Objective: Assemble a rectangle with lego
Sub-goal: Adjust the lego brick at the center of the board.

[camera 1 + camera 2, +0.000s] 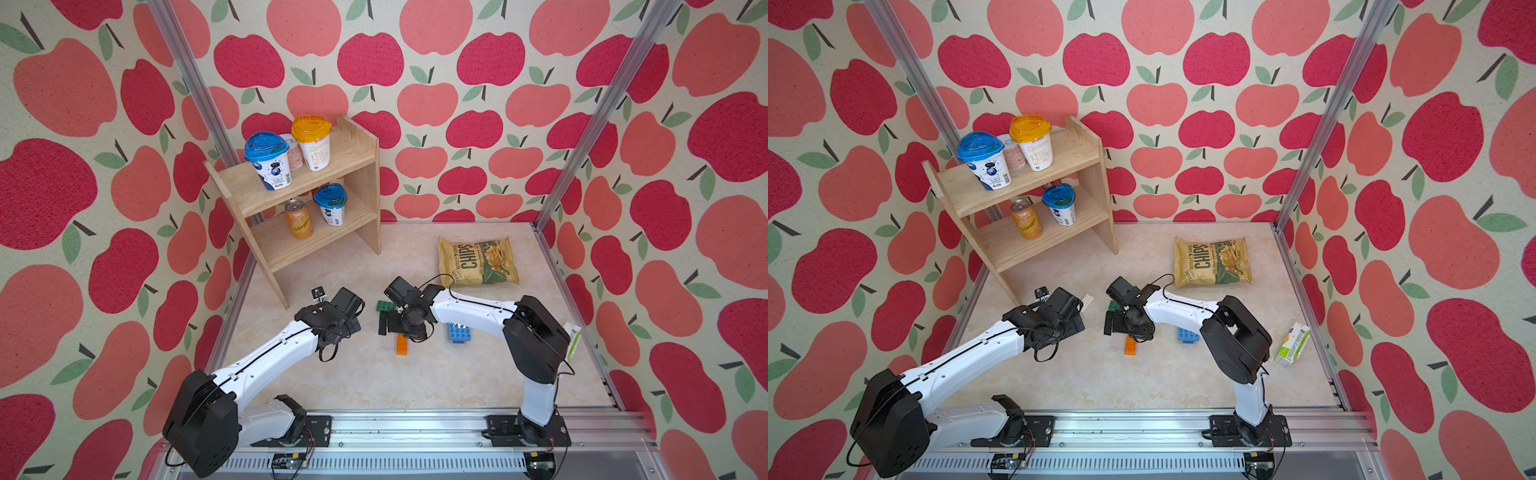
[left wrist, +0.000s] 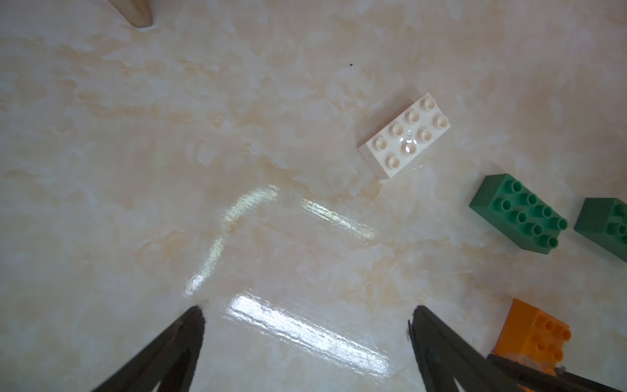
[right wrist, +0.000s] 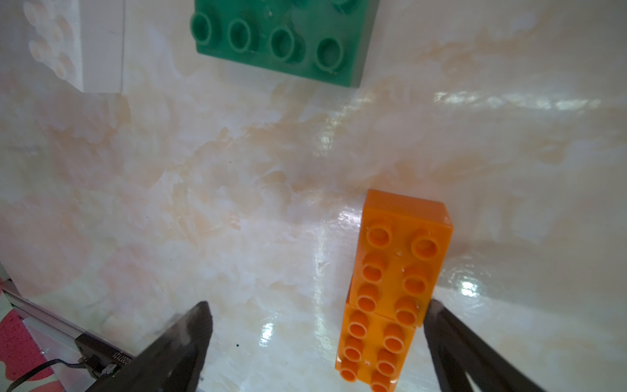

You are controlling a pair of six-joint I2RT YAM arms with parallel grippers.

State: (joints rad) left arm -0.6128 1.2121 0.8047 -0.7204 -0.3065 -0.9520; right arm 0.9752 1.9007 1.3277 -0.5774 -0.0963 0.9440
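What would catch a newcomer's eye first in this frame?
The loud apple-print walls surround the whole cell. At the back left stands a wooden shelf of cups, at the back right lies a chips bag. In the middle, the left arm and right arm bend inward over scattered lego bricks.

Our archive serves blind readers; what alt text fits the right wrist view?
The open right gripper hangs over a marble table, two overlapping orange bricks lying between its fingers, close to one. Beyond lie a green brick and a white brick.
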